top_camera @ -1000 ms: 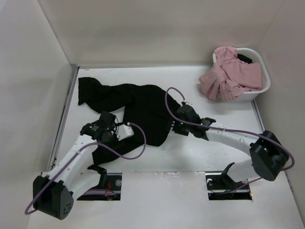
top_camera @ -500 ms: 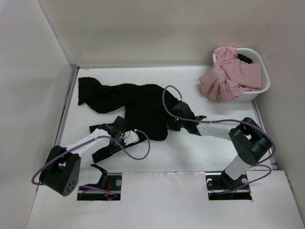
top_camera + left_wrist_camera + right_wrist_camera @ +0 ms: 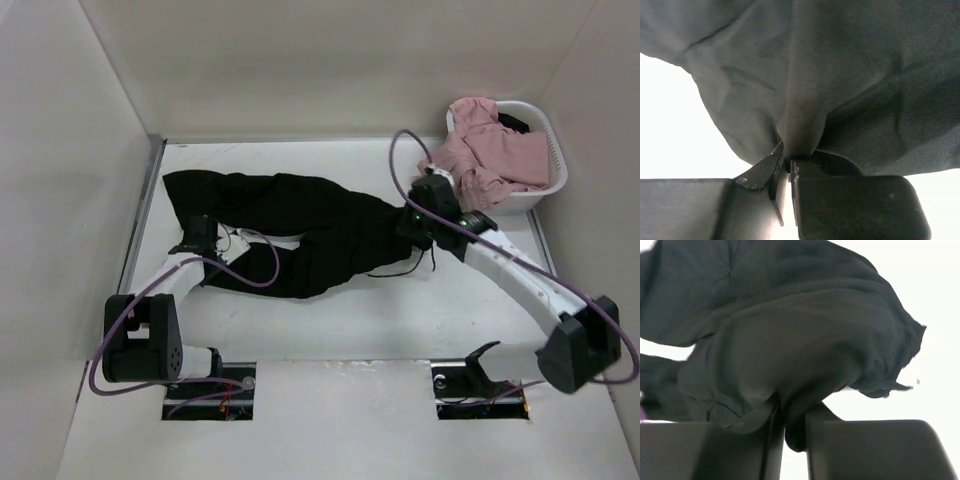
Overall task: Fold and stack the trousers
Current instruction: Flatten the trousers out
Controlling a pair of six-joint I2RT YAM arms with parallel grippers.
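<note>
Trousers (image 3: pixel 310 235), soft matte black and creased, sprawl across the white bench (image 3: pixel 400 320). The left end effector (image 3: pixel 788 162) and right end effector (image 3: pixel 790 415) each pinch a fabric fold tight.

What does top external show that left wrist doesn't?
Only top external: the whole trousers spread across the table, the right tool at their right end, and a white basket of pink clothes. Only left wrist: the left tool shut on a pinched fold of fabric. Both: black trousers, left tool at the cloth.
</note>
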